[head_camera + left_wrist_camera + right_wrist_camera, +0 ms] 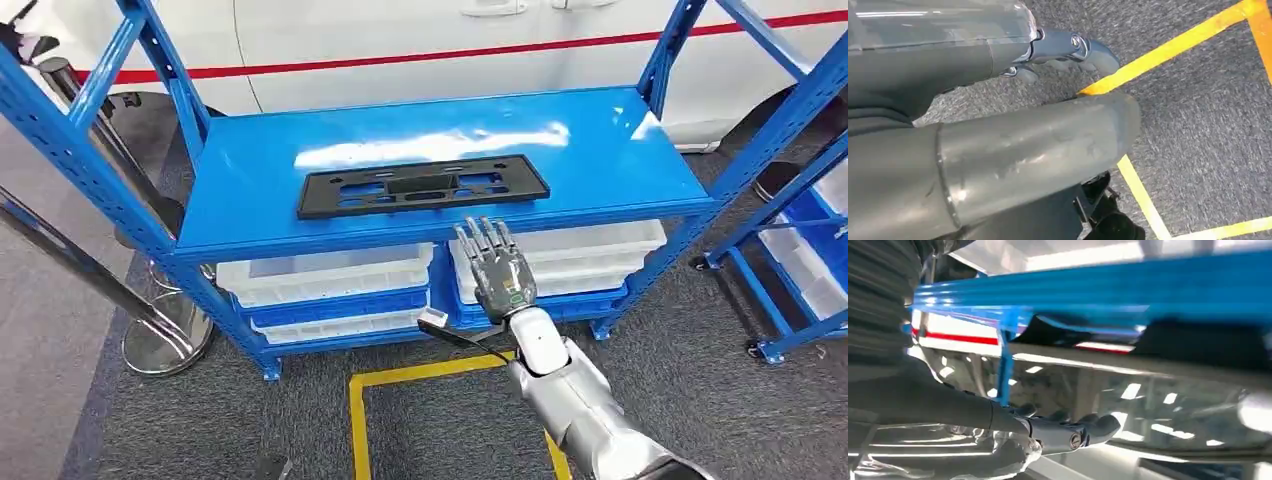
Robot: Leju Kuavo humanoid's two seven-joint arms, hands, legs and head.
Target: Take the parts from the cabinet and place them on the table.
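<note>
Reaching step, nothing picked up yet. Black part (423,186) flat on the shelf (250,170), near its front edge. Right hand (497,268) just below that edge, fingers apart, empty. Left hand (1063,50) hanging, fingers hard to tell. Next: lift, reach over, grab gently.

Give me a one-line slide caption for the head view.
Right hand raised, fingers apart, before the blue shelf bearing a black flat part.

I have the right arm (590,410) reaching up and forward from the lower right, with the right hand (497,265) raised, fingers (487,236) straight, apart and holding nothing. The left hand (1013,150) hangs low, pointing at the floor; thumb and fingers lie extended, with nothing in them.
</note>
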